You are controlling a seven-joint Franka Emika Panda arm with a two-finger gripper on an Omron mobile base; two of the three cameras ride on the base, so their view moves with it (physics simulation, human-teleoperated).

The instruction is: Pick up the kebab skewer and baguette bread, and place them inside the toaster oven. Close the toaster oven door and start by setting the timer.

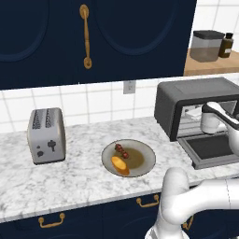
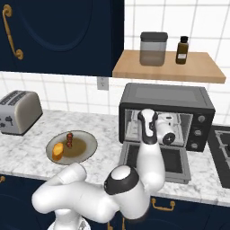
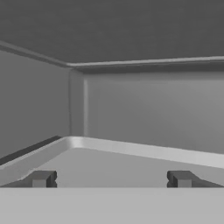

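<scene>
From the left base view, my arm reaches toward the oven (image 1: 198,105), a matte dark grey box whose door (image 1: 212,149) lies folded flat toward me, glass pane facing up. Nothing has gone in yet, by my reading: the skewer (image 1: 122,150), a thin stick of dark red and orange chunks, and the baguette (image 1: 120,164), a smooth golden oblong, both lie on the round olive-brown plate (image 1: 144,156), well off to the left of my jaws on the veined white marble surface (image 1: 70,182). A brushed silver toaster (image 1: 45,135) stands farther left still.

From the right base view, my hand sits at the oven's mouth above the lowered door, with the round timer knobs (image 2: 201,119) stacked to its right. Skewer and baguette remain on the plate, far left of my jaws.

In the hand view, my jaws (image 3: 111,178) stand spread wide and empty, the two dark tips well apart. Ahead lies the oven's plain grey interior: smooth walls, one rear corner, and the pale metal tray (image 3: 131,164) just beyond the tips. Both pickups, the door and the timer all appear still to do.
</scene>
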